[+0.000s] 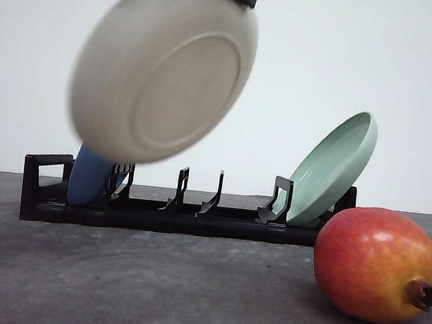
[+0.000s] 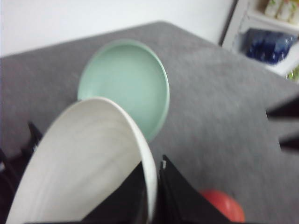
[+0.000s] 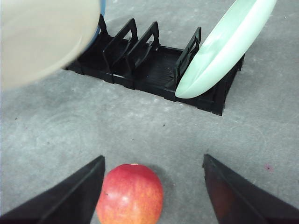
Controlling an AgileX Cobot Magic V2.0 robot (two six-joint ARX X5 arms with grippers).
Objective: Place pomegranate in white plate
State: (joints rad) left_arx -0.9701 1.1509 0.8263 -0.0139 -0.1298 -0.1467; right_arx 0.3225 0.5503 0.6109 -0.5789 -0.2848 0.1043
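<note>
The white plate hangs tilted in the air above the left end of the rack, its ringed base facing the front camera. My left gripper is shut on the plate's rim. The pomegranate lies on the table at the front right, its dark calyx pointing right. In the right wrist view the pomegranate sits between the fingers of my right gripper, closer to one finger. That gripper is open and hovers above the fruit without touching it.
A black dish rack stands across the middle of the grey table. A blue plate stands in its left slot and a pale green plate leans in its right end, just behind the pomegranate.
</note>
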